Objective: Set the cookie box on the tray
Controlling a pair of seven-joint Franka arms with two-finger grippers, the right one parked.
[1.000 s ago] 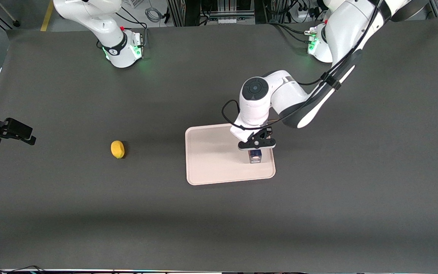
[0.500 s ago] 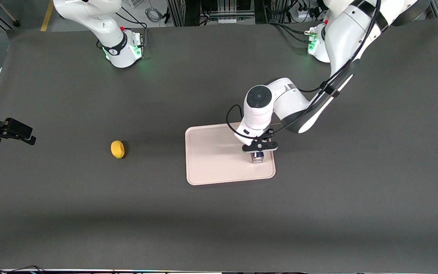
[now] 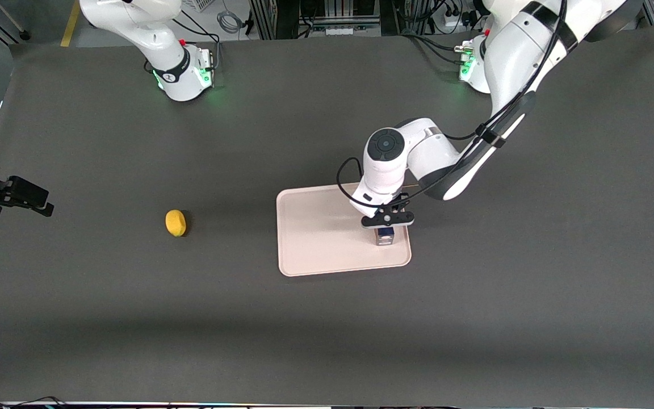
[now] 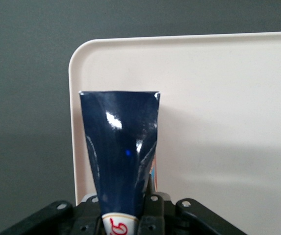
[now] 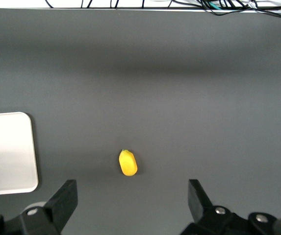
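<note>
The box [image 3: 384,236] stands upright on the tray [image 3: 327,244], at the end toward the working arm and close to that rim, its dark blue side [image 4: 120,152] creased where it is squeezed. The gripper [image 3: 387,220] sits right on top of it, fingers clamped on the box's upper end. The tray lies flat on the dark table [image 3: 327,335]. A yellow lemon-like thing [image 3: 175,222] lies well apart, toward the parked arm's end.

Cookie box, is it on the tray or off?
On: the navy cookie box stands on the pale pink tray, the tool shut on it.
</note>
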